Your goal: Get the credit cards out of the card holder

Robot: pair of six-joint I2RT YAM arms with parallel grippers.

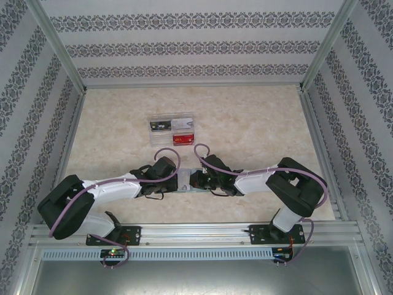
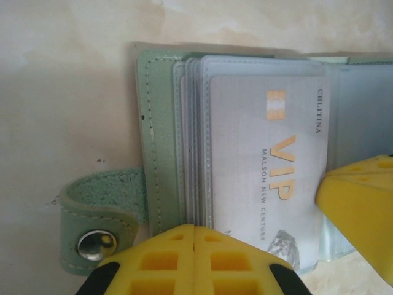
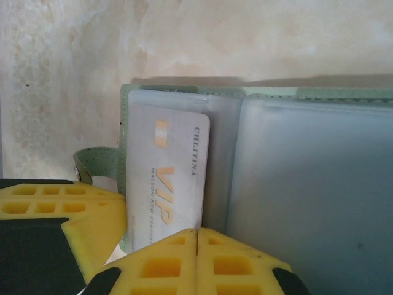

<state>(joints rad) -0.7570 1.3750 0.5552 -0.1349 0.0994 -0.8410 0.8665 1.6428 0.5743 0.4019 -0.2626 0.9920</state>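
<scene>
The card holder (image 2: 161, 153), a soft green bifold, is lying open and flat on the pale table (image 1: 258, 123), at the near middle between the two arms. Its clear sleeves (image 2: 190, 141) are stacking up on the half that carries the snap tab (image 2: 101, 221), which is sticking out loose. A silver credit card (image 2: 270, 178) with gold VIP lettering is sitting fully inside the top sleeve, not yet drawn out.

The left gripper (image 2: 194, 258) is clenched, its yellow fingers meeting at the near edge under the stacked sleeves. Whether a sleeve is being pinched between them cannot be told. It is probably pinning that half down so nothing slides when a card is pulled.

The right gripper (image 3: 198, 258) is likewise clenched at the near edge, just below the card's corner, likely to hold the pages spread. Well behind, a clear plastic box (image 1: 161, 117) is holding other cards (image 1: 184, 139), one reddish.
</scene>
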